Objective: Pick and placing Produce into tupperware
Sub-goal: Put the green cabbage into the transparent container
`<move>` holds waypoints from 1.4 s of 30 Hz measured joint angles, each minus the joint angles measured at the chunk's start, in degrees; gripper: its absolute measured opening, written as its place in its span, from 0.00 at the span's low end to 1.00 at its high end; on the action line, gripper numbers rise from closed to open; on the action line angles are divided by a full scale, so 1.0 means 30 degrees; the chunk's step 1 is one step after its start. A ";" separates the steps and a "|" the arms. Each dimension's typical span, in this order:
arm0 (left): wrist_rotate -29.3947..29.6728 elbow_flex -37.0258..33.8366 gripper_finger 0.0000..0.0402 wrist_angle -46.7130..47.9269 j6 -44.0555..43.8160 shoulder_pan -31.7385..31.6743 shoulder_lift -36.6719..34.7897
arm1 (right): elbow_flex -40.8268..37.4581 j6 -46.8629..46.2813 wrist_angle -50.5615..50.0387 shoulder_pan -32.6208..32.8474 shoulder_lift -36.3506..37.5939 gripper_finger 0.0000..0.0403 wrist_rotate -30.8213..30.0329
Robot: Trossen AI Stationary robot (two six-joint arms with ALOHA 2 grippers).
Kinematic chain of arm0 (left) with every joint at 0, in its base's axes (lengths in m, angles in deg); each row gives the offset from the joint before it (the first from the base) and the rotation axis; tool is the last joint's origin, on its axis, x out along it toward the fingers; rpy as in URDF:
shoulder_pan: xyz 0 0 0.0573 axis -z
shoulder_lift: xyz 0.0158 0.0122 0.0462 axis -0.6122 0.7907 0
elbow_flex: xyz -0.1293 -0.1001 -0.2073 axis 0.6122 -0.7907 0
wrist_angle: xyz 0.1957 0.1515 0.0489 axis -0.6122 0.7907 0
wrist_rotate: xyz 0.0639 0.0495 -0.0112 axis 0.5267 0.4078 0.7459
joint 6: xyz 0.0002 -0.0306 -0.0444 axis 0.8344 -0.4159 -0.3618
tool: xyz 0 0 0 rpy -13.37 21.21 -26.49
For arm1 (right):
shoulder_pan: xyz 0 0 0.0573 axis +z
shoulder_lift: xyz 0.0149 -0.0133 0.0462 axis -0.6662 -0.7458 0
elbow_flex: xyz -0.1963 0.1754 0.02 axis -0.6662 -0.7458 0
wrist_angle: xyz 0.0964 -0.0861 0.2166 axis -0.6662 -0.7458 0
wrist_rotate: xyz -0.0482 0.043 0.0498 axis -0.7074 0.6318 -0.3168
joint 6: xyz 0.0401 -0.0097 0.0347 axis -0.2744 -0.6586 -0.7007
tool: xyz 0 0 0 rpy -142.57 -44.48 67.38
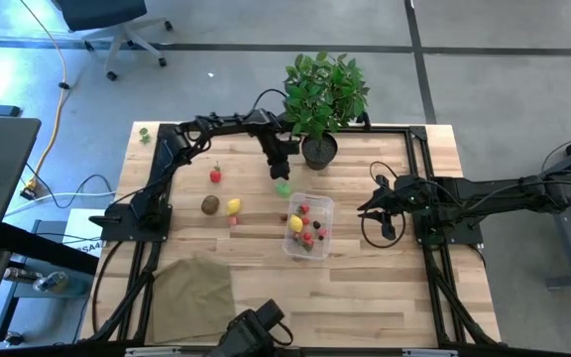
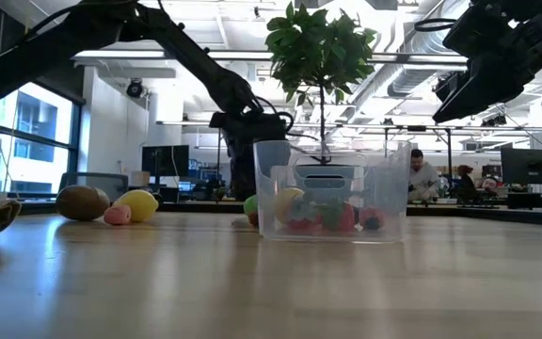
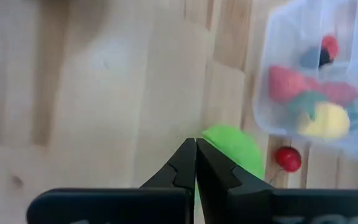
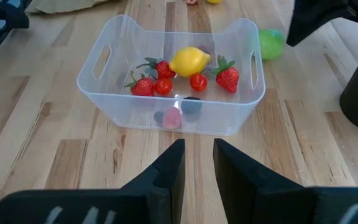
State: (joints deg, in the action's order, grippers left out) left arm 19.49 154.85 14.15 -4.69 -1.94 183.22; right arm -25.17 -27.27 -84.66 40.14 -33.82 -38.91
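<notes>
While its two dark fingers are pressed together with nothing between them, the left end effector (image 1: 282,175) hangs just above a green toy fruit (image 1: 283,187) lying on the wooden worktop (image 1: 385,288) beside the potted plant (image 1: 321,94). Just past the green piece sits the clear tupperware (image 1: 308,227), upright and lidless, holding a yellow lemon (image 4: 189,61), three strawberries (image 4: 227,76), small red cherry tomatoes (image 4: 197,81) and a dark piece low against its near wall. A tiny red ball (image 3: 288,158) lies on the wood outside the container, close to the green fruit. Farther out along the worktop are a brown kiwi (image 1: 210,205), a yellow lemon-like fruit (image 1: 233,207) and a red strawberry (image 1: 215,175), with a tan cloth (image 1: 192,292) near the front edge. The right end effector (image 1: 367,210) waits, empty, fingers slightly apart, raised beside the container.
</notes>
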 joint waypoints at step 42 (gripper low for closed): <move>0.4790 -0.7039 0.00 0.0935 0.4098 -0.2139 -0.6412 | 0.0000 0.0007 0.0000 0.0001 -0.0006 0.18 0.0000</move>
State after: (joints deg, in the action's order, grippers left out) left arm 33.86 133.73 16.95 7.60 -8.36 163.99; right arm -25.17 -27.25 -84.66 40.15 -33.84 -38.91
